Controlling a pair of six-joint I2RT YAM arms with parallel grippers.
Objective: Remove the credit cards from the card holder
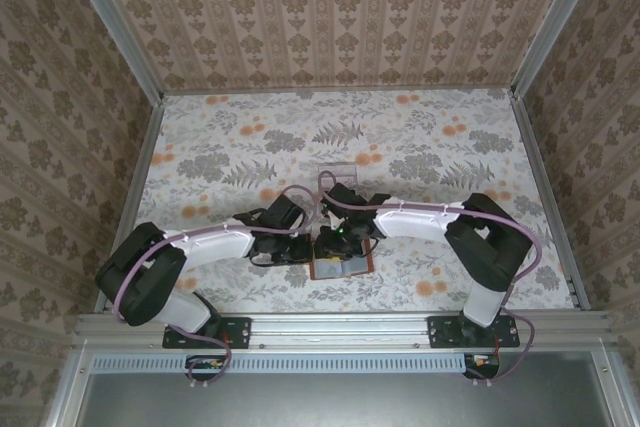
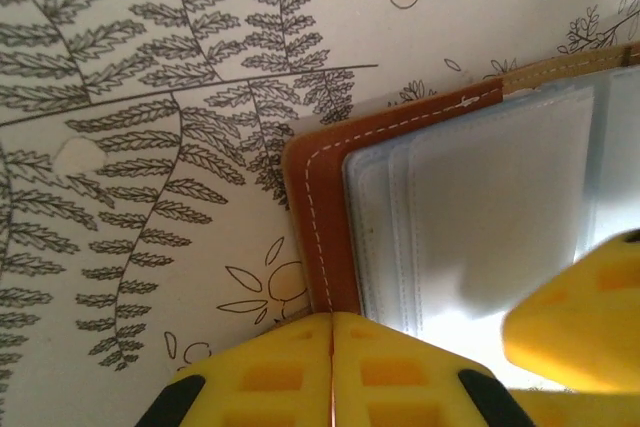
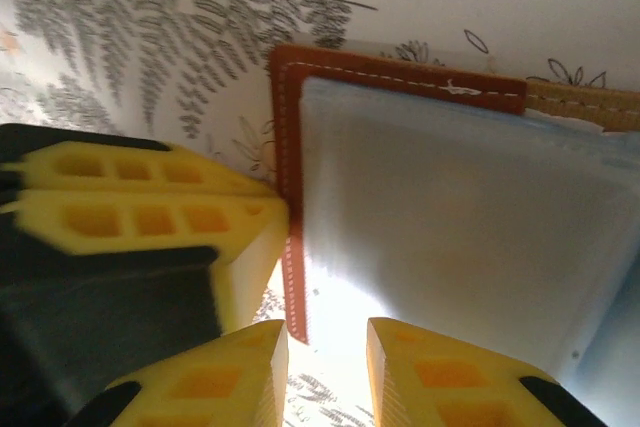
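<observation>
On the flowered surface (image 1: 250,137), left fingers (image 2: 270,377) pressed shut against the card holder (image 2: 330,207). Right fingers (image 3: 440,377) gaped beside them, empty.

**Legible markings: none**

I can read no text, label, brand or number in any view. The card holder (image 3: 288,147) shows plain stitched leather, its sleeves (image 3: 450,217) are glared white, and the table cover (image 1: 420,137) carries only floral print.

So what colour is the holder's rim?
The holder's rim is reddish-brown with white stitching; clearest in the right wrist view.
</observation>
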